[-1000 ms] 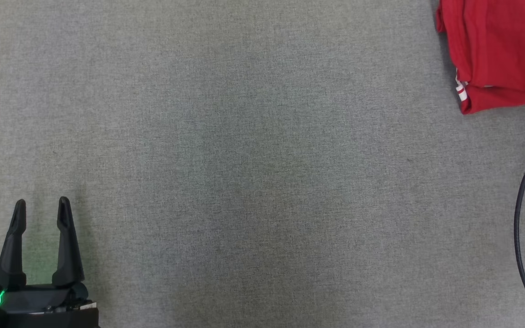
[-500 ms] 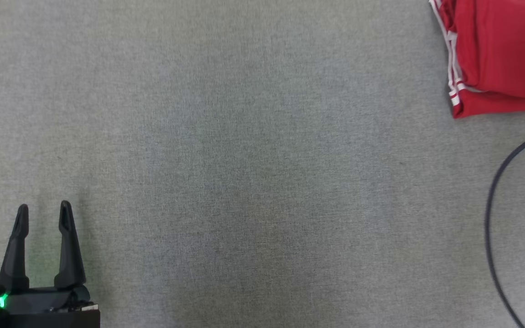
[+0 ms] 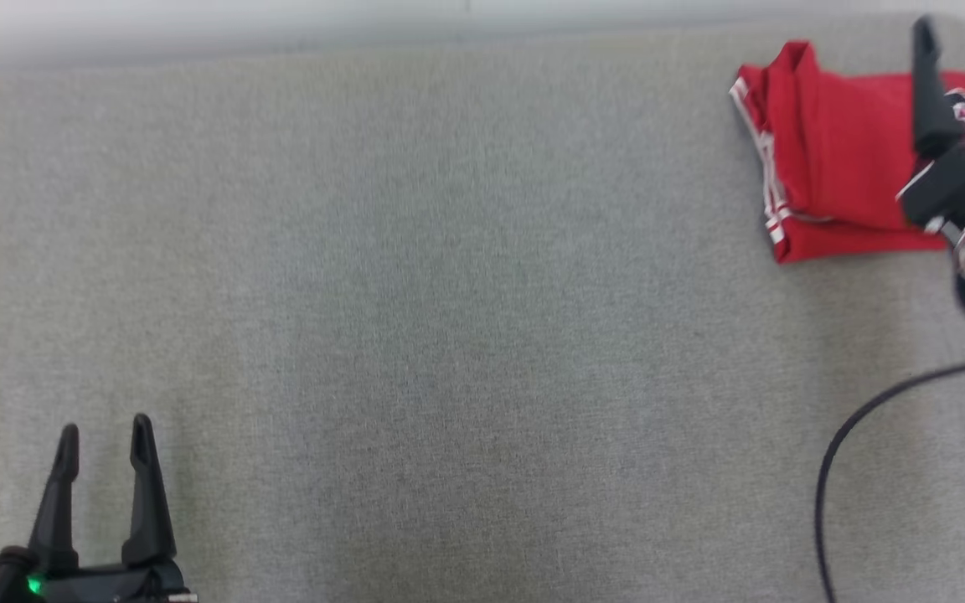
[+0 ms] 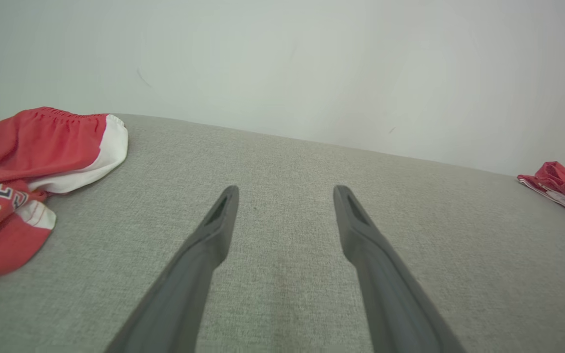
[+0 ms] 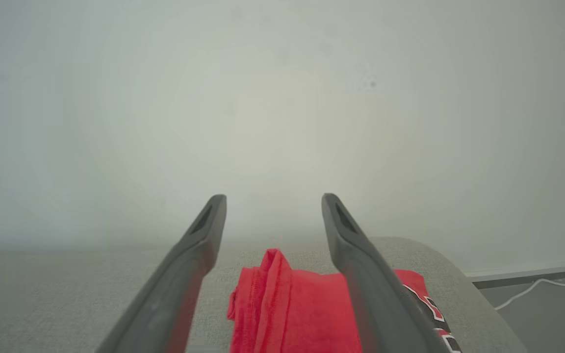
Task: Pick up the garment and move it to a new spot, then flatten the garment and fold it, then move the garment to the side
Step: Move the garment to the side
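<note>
- Right gripper [image 3: 960, 29]: mine, at the far right of the head view. Fingers spread wide, nothing between them. In the right wrist view [image 5: 273, 201] the tips stand against the wall [image 5: 282, 98], clear of the cloth below.
- Garment [image 3: 834, 159]: red with white side stripes, folded into a rough rectangle. It lies flat at the far right of the surface [image 3: 449, 293], close to the back edge. My right fingers cross in front of its right end in the head view. In the right wrist view it lies under and between them [image 5: 287, 314], with black-and-white print at its right end.
- Left gripper [image 3: 101, 431]: mine, at the lower left of the head view, well apart from the garment. Fingers parted and empty, as the left wrist view confirms [image 4: 286, 193], low over bare grey fabric.
- Cloth [image 4: 27, 162]: a second piece, red and white, with a gathered band and printed characters. It lies crumpled at the left of the left wrist view.
- Cable [image 3: 859, 419]: dark, curving from my right arm down to the bottom edge.
- Surface: grey woven fabric, backed by the pale wall.
</note>
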Motion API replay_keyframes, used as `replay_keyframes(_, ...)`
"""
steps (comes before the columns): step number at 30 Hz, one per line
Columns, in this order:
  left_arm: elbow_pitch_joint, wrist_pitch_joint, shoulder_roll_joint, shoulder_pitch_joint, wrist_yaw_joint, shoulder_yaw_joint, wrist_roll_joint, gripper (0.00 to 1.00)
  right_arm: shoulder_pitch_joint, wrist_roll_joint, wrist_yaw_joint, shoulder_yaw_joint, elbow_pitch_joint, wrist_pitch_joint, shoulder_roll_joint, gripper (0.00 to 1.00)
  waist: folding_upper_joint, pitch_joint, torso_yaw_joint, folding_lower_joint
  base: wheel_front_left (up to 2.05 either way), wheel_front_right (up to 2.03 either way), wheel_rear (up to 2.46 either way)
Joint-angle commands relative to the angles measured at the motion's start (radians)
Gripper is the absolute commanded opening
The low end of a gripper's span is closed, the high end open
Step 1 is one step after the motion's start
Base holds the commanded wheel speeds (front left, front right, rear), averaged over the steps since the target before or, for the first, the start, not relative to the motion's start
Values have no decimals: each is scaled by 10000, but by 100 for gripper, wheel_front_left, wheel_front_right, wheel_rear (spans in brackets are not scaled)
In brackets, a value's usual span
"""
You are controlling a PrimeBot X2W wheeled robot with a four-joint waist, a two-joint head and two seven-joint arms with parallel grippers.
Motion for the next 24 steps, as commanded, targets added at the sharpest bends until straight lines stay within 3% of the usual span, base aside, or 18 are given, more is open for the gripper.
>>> replay_keyframes(1, 55, -40, -8, 134, -19, 5, -31, 100, 246, -79, -6, -43, -118, -16, 57, 100, 1, -403, -51, 2, 0, 0, 0)
replay_keyframes(24, 401, -40, -23, 1088, 337, -510, -289, 100, 6398, -2176, -6, -2690, -4939, -18, 2213, 100, 1, -2066, 377, 2, 0, 0, 0)
